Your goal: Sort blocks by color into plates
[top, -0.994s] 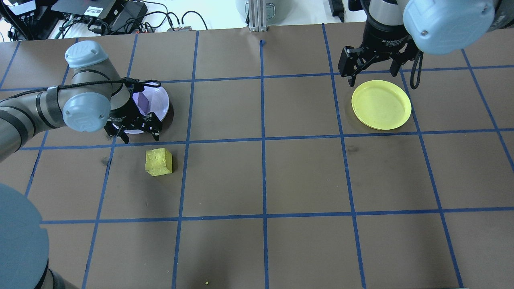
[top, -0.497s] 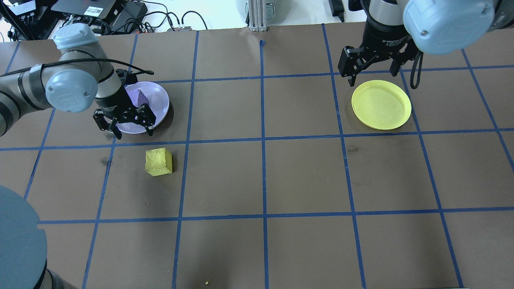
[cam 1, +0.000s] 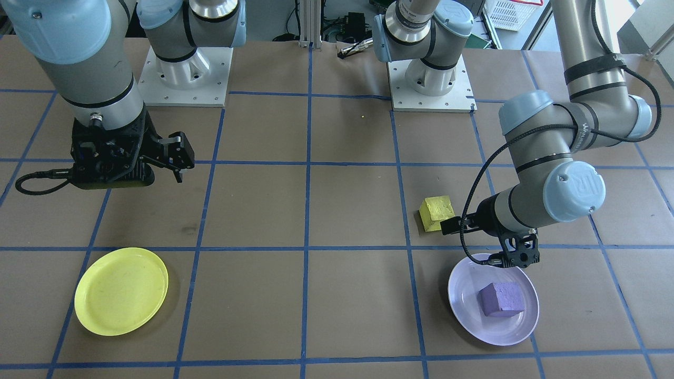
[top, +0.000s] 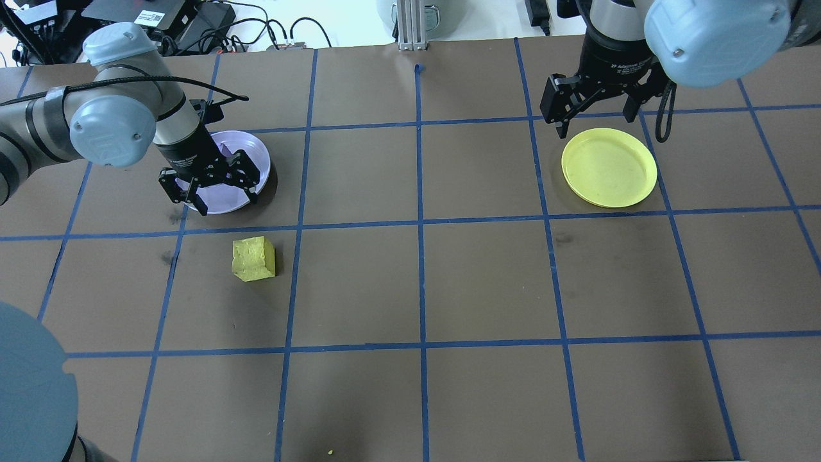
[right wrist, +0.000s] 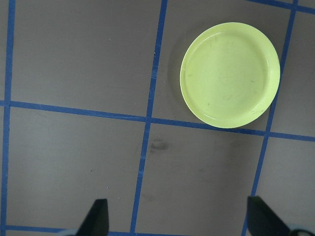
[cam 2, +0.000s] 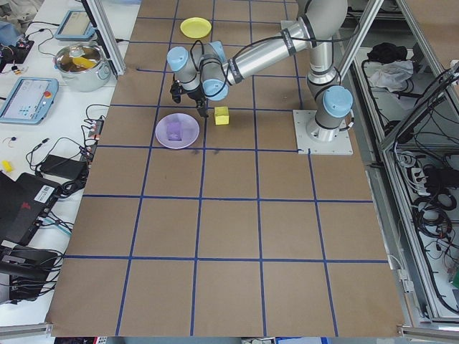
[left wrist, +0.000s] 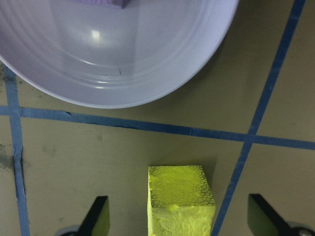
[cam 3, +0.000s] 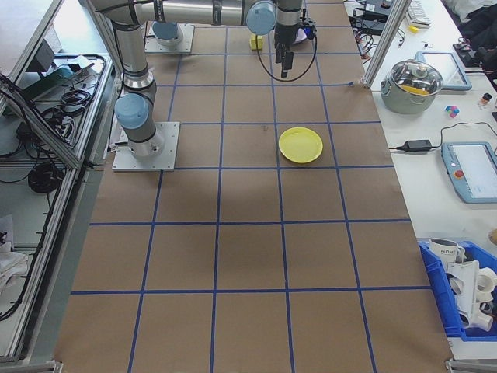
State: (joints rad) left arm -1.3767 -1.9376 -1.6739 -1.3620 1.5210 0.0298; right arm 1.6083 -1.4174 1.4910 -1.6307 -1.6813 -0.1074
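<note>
Half done, I judge: the purple block [cam 1: 501, 299] lies in the lavender plate [cam 1: 465, 310] at lower right; the yellow block [top: 254, 258] sits on the worktop [top: 449, 282], the yellow plate [top: 609, 167] empty. Left end effector [top: 215, 192] and right end effector [top: 593, 106] both spread wide, holding nothing
</note>
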